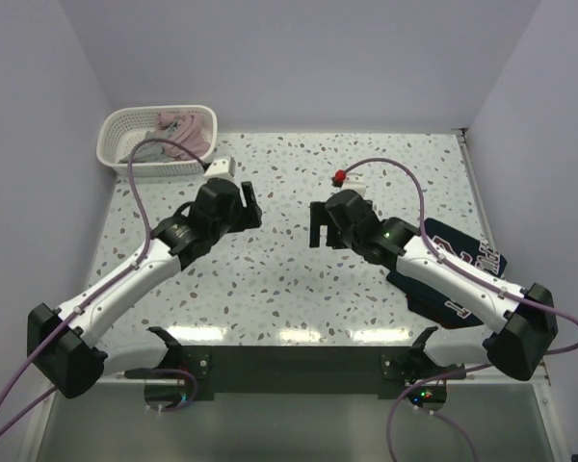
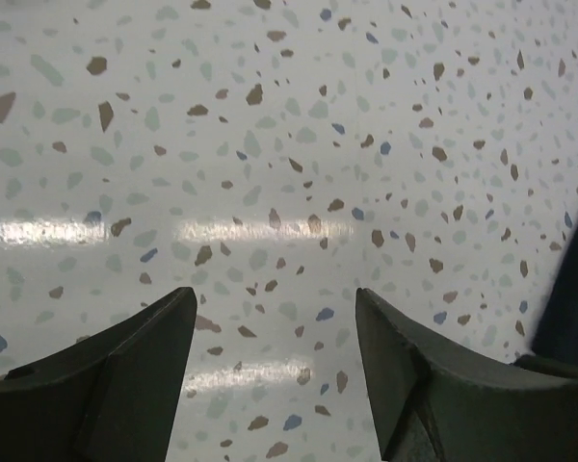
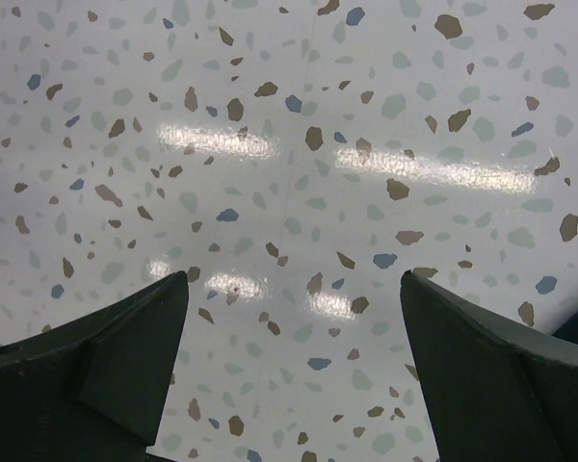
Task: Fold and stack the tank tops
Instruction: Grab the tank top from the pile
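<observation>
Left hand [image 1: 253, 204] and right hand [image 1: 316, 224] hover open over table [image 1: 289, 289].

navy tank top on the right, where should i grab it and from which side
Probably the edge of the navy tank top nearest the middle of the table, pinched from above. It lies flat at the table's right side, partly under the right arm, so that exposed edge looks easiest for the open right end effector.
</observation>
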